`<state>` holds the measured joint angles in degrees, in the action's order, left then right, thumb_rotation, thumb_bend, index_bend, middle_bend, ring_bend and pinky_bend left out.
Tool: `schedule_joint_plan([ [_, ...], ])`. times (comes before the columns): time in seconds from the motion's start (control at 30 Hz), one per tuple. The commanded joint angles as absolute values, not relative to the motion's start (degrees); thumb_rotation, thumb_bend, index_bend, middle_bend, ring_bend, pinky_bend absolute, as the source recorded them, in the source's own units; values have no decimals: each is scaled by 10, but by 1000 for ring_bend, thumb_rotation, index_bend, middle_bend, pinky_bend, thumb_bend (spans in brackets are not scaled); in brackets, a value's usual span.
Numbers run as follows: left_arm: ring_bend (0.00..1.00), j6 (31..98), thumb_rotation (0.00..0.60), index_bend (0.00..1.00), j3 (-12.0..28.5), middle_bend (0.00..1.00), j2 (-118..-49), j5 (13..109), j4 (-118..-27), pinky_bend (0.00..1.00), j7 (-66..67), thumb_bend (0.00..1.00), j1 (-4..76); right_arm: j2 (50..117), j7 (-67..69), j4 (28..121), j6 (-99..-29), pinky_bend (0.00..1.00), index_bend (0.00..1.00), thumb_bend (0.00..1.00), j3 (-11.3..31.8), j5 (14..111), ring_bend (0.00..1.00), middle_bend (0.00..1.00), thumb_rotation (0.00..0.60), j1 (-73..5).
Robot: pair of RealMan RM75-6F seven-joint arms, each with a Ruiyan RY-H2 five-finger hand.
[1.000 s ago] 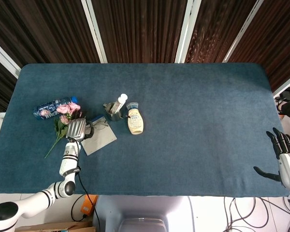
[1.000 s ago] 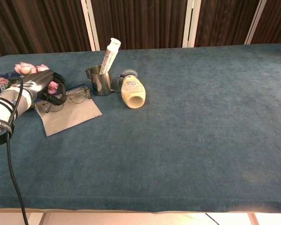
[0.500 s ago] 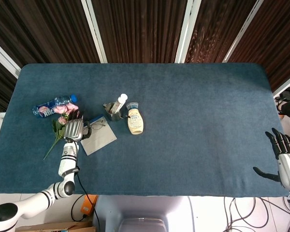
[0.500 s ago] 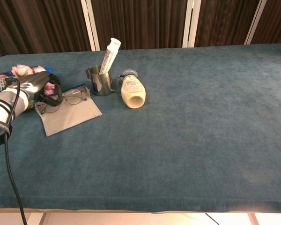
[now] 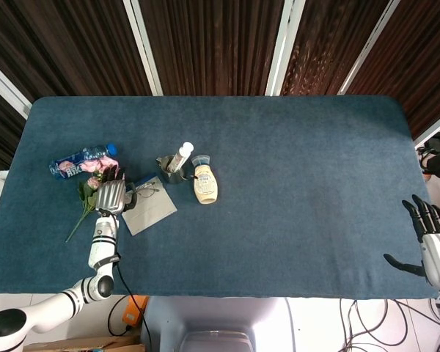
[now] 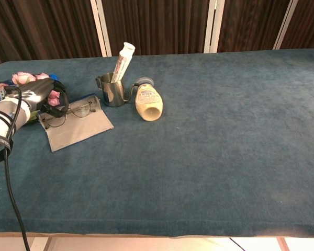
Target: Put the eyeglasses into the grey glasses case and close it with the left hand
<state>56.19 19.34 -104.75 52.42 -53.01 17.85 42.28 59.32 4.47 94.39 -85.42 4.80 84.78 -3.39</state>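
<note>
The grey glasses case point(image 5: 154, 211) point(image 6: 79, 128) lies flat on the blue table, left of centre. The thin-framed eyeglasses point(image 5: 144, 191) point(image 6: 69, 112) rest tilted over the case's far left corner. My left hand point(image 5: 111, 196) point(image 6: 37, 97) is at the case's left edge with its dark fingers curled round the near end of the eyeglasses' frame, pinching it. My right hand point(image 5: 433, 240) hangs off the table's right front corner with fingers spread and nothing in it; the chest view does not show it.
A metal cup point(image 5: 171, 173) point(image 6: 112, 90) holding a white tube stands just behind the case. A squeeze bottle point(image 5: 204, 185) point(image 6: 148, 102) lies beside it. Pink flowers point(image 5: 94, 183) point(image 6: 25, 78) and a water bottle point(image 5: 81, 160) lie by my left hand.
My left hand has drawn back to the left toward the flowers, and the eyeglasses slid left with it across the case. The right hand barely sank.
</note>
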Motion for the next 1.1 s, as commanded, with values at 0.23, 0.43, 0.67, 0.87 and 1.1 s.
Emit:
schedule_joint_plan([
  [0.23, 4, 569, 543, 429, 194, 120, -1046, 527, -543, 31, 185, 406, 420, 591, 48, 944, -855, 0, 0, 135, 48, 849, 0, 0, 600, -33],
  [0.43, 5, 608, 534, 398, 178, 111, -1017, 570, -630, 31, 168, 393, 399, 592, 46, 944, -853, 0, 0, 135, 46, 851, 0, 0, 600, -34],
  [0.67, 0, 636, 508, 399, 144, 90, -982, 588, -762, 32, 203, 346, 373, 592, 46, 946, -854, 0, 0, 134, 42, 858, 0, 0, 600, -33],
  [0.87, 0, 634, 460, 418, 139, 53, -975, 530, -818, 28, 292, 311, 378, 589, 50, 944, -852, 0, 0, 135, 39, 861, 0, 0, 600, -33],
  [1.1, 0, 649, 426, 360, 146, 0, -984, 450, -837, 18, 394, 278, 398, 584, 61, 944, -853, 0, 0, 134, 37, 866, 0, 0, 600, -33],
])
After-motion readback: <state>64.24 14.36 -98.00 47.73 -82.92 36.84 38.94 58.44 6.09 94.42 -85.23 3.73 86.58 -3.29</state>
